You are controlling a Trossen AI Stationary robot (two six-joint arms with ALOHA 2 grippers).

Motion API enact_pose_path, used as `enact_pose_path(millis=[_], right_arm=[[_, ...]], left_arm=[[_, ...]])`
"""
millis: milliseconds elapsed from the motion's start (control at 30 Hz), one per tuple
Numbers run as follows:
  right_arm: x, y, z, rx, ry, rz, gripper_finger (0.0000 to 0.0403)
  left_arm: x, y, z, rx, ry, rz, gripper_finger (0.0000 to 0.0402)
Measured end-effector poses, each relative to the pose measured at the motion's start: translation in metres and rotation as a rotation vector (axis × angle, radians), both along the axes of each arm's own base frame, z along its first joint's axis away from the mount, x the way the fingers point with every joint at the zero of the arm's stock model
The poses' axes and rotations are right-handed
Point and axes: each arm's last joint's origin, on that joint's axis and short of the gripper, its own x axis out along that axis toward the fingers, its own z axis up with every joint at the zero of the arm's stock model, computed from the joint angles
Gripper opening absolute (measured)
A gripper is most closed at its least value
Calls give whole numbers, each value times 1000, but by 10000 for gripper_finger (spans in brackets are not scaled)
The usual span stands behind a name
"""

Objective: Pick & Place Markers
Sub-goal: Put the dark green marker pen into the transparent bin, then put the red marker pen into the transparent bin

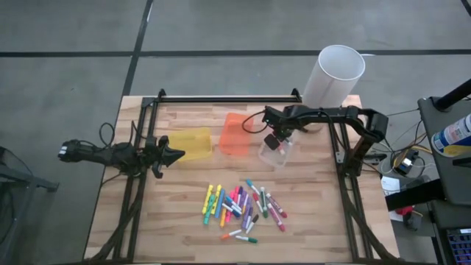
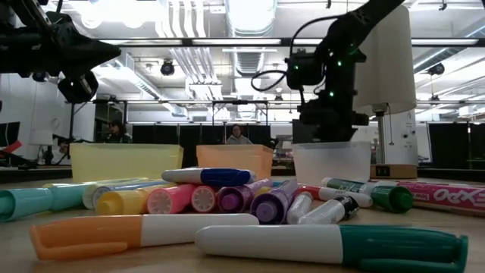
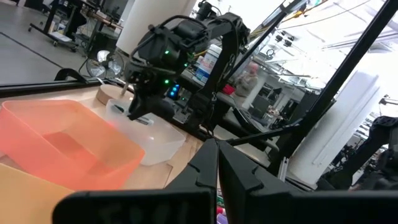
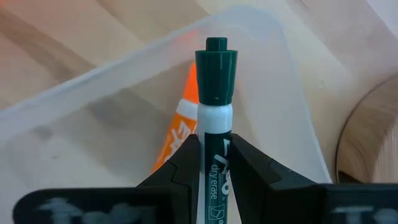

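- Pale wood planks make up the table [image 1: 184, 221], which stands on a grey concrete floor and has a dark metal frame along its edges.
- Nearest the front edge lies a loose heap of markers [image 1: 243, 210]: short, smooth plastic cylinders with caps, roughly two dozen, in yellow, pink, purple, blue, green, orange and white; many touch or cross one another.
- In the low view, an orange-capped marker [image 2: 136, 233] and a green-capped marker [image 2: 333, 246] lie closest to the camera, both with white barrels.
- Behind the heap stand three small, thin-walled plastic bins in a row: a yellow bin [image 1: 190, 143], an orange bin [image 1: 235, 135] and a clear bin [image 1: 278, 151].
- Inside the clear bin one orange marker [image 4: 180, 127] lies on the bottom.
- At the table's left edge, beside the yellow bin, the left gripper [image 1: 174, 155] hangs with its fingers pressed together and nothing between them.
- Over the clear bin, the right gripper [image 4: 211, 168] pinches a white-barrelled marker with a dark green cap [image 4: 214, 93], its cap pointing into the bin.
- On the table near the back right corner stands one lamp with a tall white shade [image 1: 333, 77], smooth and round.
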Motion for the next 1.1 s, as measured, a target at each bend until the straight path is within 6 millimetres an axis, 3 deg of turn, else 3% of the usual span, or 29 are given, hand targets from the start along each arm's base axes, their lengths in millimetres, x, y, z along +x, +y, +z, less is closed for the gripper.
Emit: enact_pose_path(millis=[300, 533, 767, 967, 1100], right_arm=[[-8, -1, -11, 8, 18, -13, 71], [-7, -1, -11, 3, 5, -25, 126], [1, -4, 1, -10, -20, -4, 170], [9, 2, 20, -5, -8, 28, 173], [17, 17, 29, -2, -3, 81, 166]], left_arm=[[0, 0, 0, 0, 0, 0, 9], [0, 0, 0, 0, 0, 0, 9], [0, 0, 0, 1, 0, 0, 9], [0, 0, 0, 1, 0, 0, 9], [0, 0, 0, 1, 0, 0, 9]])
